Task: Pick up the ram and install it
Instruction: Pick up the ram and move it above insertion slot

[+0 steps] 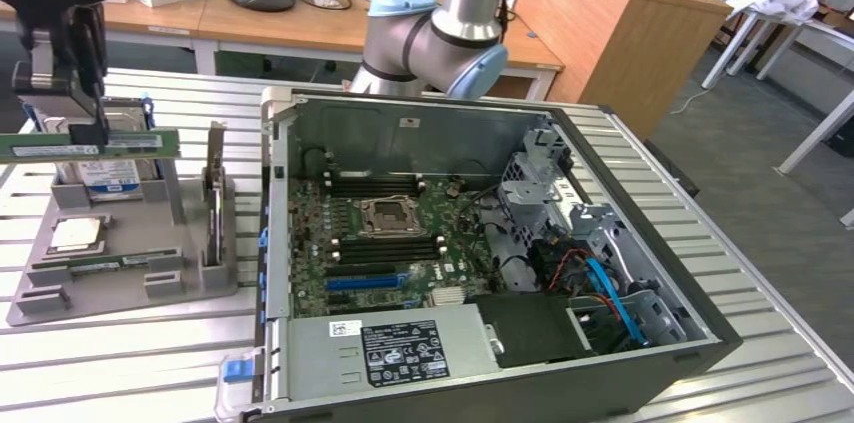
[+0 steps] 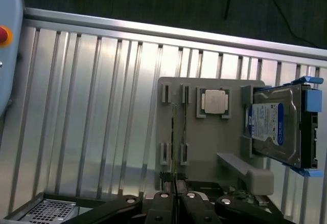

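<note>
One ram [image 1: 140, 141] is being held clamped in the hand [image 1: 88, 131] above the grey holder [image 1: 134, 288] on the desk [image 1: 134, 363]; installation, not yet done, is likely calling for alignment with the motherboard's memory slots [image 1: 380, 243].

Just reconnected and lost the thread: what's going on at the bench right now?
The arm's claw is shut on one ram stick and holds it level above the grey tray. A second ram stick lies in that tray, along with the processor chip and the hard drive. The open computer case sits to the exterior view's right. The held stick is not yet over it, so nothing is installed.
</note>
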Robot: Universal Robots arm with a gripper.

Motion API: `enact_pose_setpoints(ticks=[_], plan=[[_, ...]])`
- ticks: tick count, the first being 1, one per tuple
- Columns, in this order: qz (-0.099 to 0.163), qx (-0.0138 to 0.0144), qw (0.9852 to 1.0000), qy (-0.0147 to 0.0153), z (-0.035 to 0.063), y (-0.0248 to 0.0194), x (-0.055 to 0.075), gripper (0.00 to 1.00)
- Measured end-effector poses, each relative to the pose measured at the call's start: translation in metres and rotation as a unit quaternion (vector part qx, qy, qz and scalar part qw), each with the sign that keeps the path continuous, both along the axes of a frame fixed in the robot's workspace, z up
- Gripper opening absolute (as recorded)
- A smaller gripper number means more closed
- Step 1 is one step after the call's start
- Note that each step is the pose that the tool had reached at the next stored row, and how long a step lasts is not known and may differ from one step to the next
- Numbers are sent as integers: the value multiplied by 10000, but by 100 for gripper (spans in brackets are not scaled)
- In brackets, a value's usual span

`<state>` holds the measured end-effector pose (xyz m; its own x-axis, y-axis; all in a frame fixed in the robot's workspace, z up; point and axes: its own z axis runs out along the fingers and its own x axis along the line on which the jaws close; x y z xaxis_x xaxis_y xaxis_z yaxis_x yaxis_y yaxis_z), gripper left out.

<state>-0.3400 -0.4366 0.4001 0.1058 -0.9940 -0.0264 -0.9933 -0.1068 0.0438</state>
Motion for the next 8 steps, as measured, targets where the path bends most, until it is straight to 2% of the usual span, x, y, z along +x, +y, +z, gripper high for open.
enact_pose_setpoints(ticks=[8], plan=[[-16, 0, 10000, 0, 0, 0, 125, 11]])
